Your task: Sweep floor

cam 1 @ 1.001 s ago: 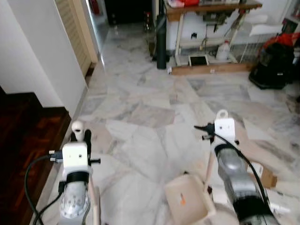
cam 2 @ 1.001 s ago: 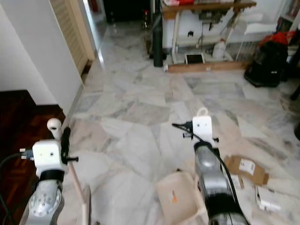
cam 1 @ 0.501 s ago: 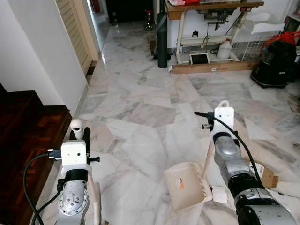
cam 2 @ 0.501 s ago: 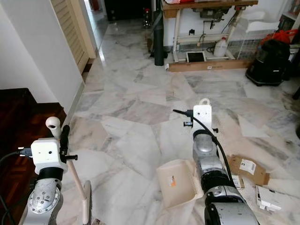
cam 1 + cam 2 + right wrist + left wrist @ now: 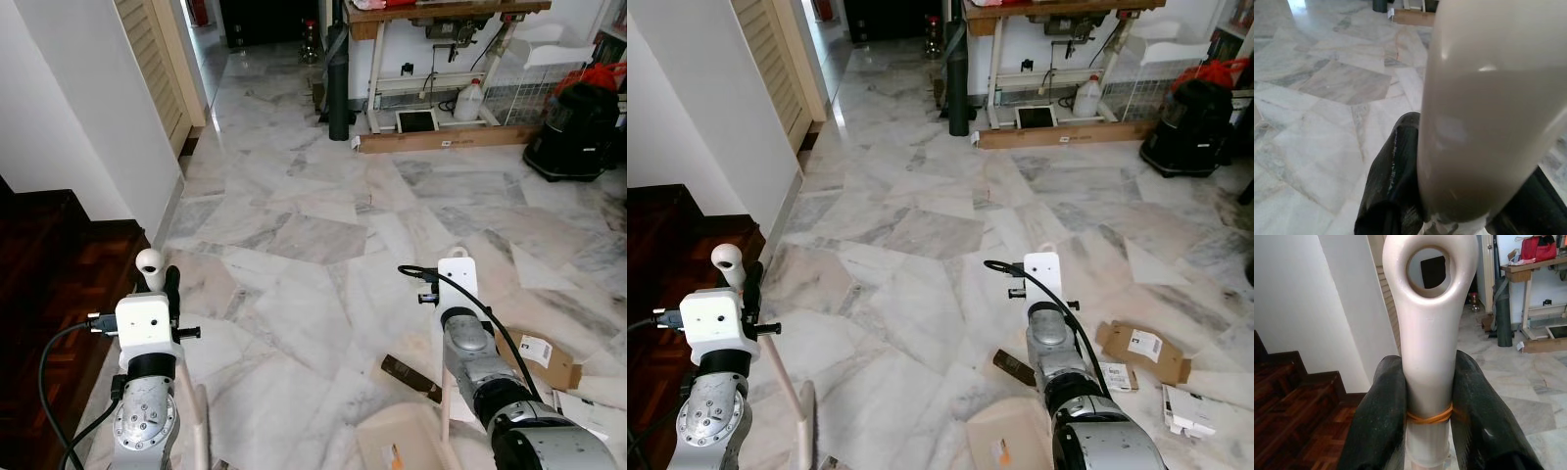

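While the marble floor (image 5: 294,245) is littered, a cream broom handle (image 5: 1429,333) is clamped by the left gripper (image 5: 1427,406).
The dustpan handle (image 5: 1484,107) is gripped by the right gripper (image 5: 1459,196); the dustpan (image 5: 1004,441) sits low beside a brown scrap (image 5: 1015,368).

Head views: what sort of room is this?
Likely a home hallway or utility area: marble floor, dark wooden stairs on the left, a louvred door, and a vacuum cleaner by a worktable.
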